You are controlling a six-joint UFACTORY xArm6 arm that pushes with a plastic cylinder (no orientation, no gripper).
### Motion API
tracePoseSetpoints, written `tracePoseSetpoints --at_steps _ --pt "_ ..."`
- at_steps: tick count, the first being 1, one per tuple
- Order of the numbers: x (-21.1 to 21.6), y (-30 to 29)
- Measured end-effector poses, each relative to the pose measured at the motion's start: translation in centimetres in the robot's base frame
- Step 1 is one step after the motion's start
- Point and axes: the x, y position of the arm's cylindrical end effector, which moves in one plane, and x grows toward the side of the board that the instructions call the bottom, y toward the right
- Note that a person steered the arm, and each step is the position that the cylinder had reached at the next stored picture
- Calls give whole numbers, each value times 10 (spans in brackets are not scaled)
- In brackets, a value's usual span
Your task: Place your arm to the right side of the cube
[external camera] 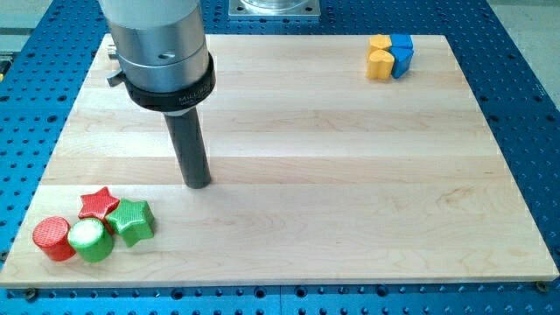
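No gripper, nothing held; my tip [199, 184] rests on bare wooden board [306, 192].

Nearest, toward view's bottom-left of tip: red star [98, 203], green star [131, 220], green cylinder [90, 240], red cylinder [52, 238], bunched together, touching.

Far, toward view's top-right, well apart from tip: blue cube [402, 52] w/ yellow heart-like block [380, 58] touching its view-left side.

Cube prob. light, rigid, slides easily: don't nudge. Approach via open board to its view-right face, stop just beside.

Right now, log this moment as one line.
my tip: up-right of red star, green star | blue cube: top right, touching yellow block | tip far left of cube
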Motion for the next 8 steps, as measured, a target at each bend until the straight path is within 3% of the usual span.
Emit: tracePoseSetpoints --at_steps 3,4,6,8 --pt "3 -1" --pt "-26 24" --pt "-56 197" --pt "-161 362"
